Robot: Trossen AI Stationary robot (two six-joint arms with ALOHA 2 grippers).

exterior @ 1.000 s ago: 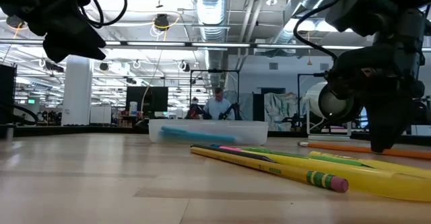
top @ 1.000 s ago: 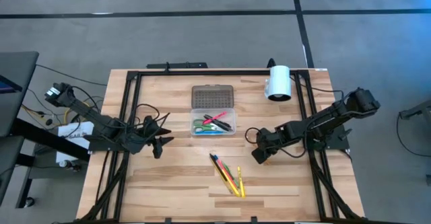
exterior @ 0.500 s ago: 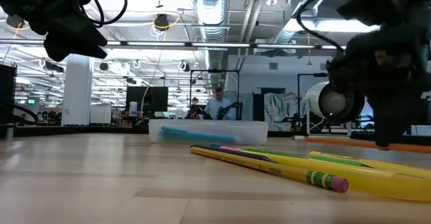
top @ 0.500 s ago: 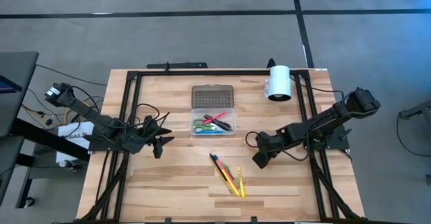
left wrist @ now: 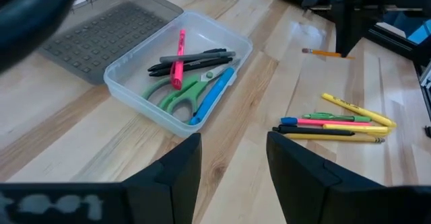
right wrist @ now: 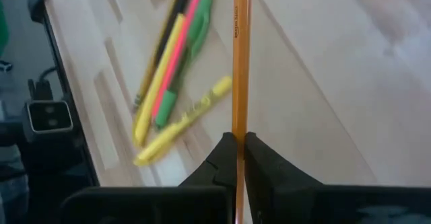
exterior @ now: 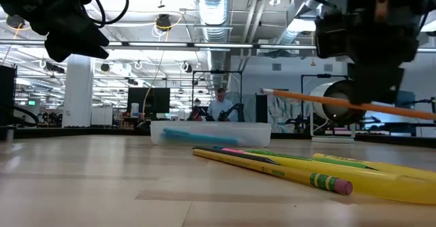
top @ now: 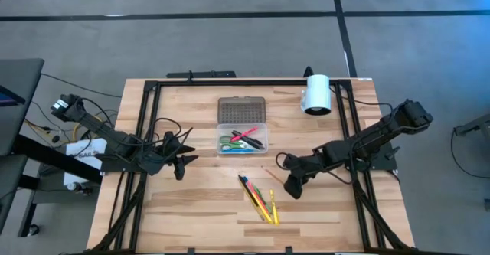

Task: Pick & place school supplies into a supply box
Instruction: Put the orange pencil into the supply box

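Observation:
The supply box (top: pixel 242 139) is a clear case in the middle of the table, holding green scissors, a pink pen, dark pens and a blue one (left wrist: pixel 176 83). Its dotted grey lid (top: pixel 242 108) lies flat behind it. Several pens and pencils (top: pixel 260 201) lie in a bunch nearer the front edge. My right gripper (top: pixel 292 186) is to the right of that bunch, shut on an orange pencil (exterior: pixel 306 99). My left gripper (left wrist: pixel 232 163) hangs open above the table's left side, holding nothing. My right gripper pinches the orange pencil's shaft (right wrist: pixel 240 126) between its two fingers, which slant down from above and lie across it. The pencil is lifted clear of the table and nearly level. A long stretch of it (top: pixel 272 174) sticks out toward the supply box.
A white cylinder (top: pixel 316 94) lies at the back right. Black frame rails (top: pixel 145 125) run along the table's left, right and far edges. Bare wood (top: pixel 191 209) shows at the front left.
My right gripper has risen and moved a little toward the table's near edge, rolling its wrist while staying shut. The orange pencil, which lay on the table a second ago, now hangs clear of the table in the gripper.

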